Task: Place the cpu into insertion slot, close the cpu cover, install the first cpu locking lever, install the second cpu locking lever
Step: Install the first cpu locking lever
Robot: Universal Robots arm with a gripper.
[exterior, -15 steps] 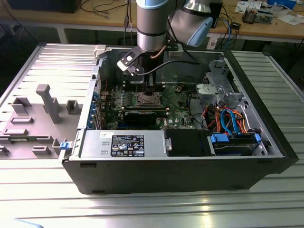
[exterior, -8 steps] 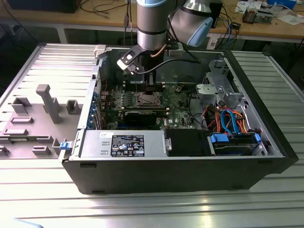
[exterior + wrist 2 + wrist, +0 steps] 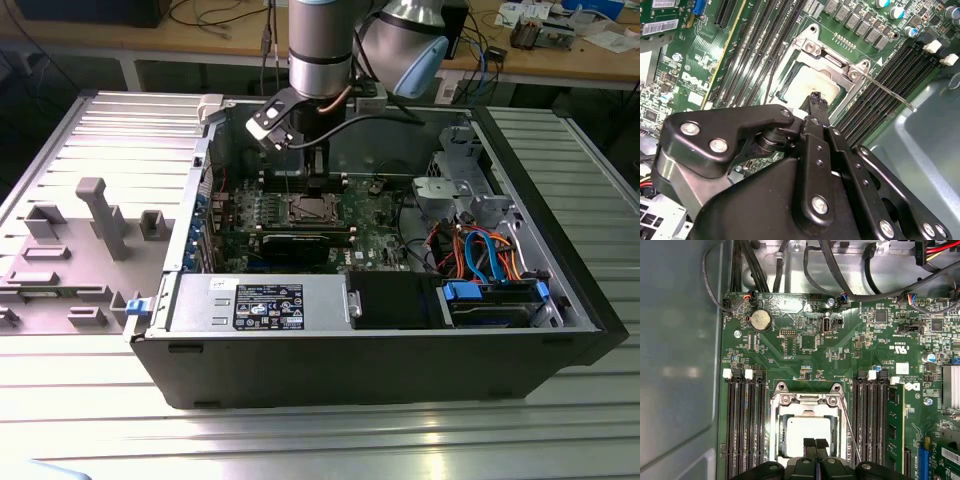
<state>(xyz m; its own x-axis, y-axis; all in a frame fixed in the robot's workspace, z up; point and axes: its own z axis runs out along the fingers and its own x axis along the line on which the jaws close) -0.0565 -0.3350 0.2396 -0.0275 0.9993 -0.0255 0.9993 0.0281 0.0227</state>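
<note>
Just above the seated cpu [image 3: 802, 431], pincer [image 3: 815, 443] tips pressed together, gripping nothing, cpu cover [image 3: 807, 400] lowered.

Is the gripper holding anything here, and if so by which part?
Nothing is held. The black gripper is shut and empty, poised over the flat silver-grey square cpu.

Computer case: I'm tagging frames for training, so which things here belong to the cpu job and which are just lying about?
Job in hand: cpu, seated; cpu cover, lying over it; locking lever, sticking out alongside; gripper, right above the cpu.
Lying about: power supply box; coin battery; memory slots; coloured cables.
</note>
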